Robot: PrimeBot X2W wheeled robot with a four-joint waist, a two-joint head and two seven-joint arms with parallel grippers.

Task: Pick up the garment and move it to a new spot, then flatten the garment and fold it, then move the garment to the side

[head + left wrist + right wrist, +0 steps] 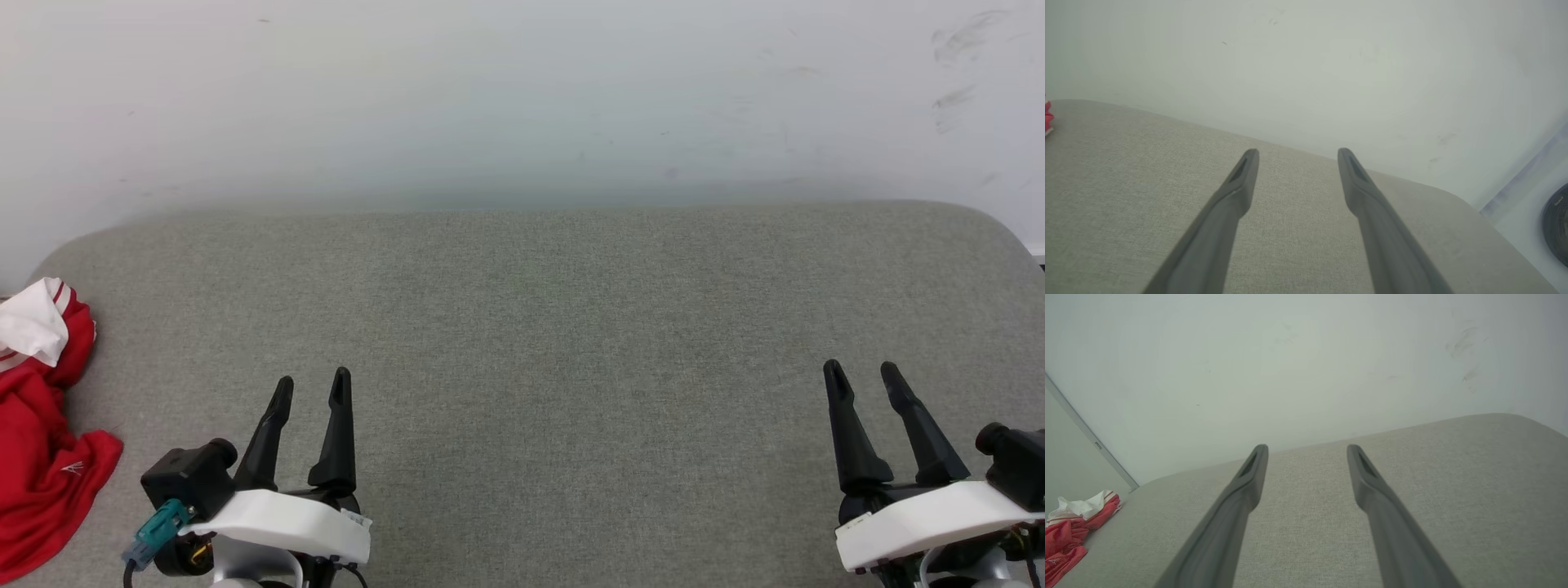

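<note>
Nearest me, my left tool and my right tool both stand wide and carry nothing. They sit well above the near part of the grey table, well apart from each other, and the cloth between them is bare.

Further out on my left side, the garment lies crumpled at the table's left edge: red body, with a white sleeve with red stripes bunched on top. It is cut by the frame, so I cannot tell how much of it hangs beyond the edge. Beyond the table stands a pale, scuffed wall.

Judgement: the first step, the pick-up, is not yet begun. The next move calls for my left tool to travel leftwards to the heap, come down over a raised fold and close on cloth only. It should then carry the garment toward the open middle, where there is room to flatten it.
</note>
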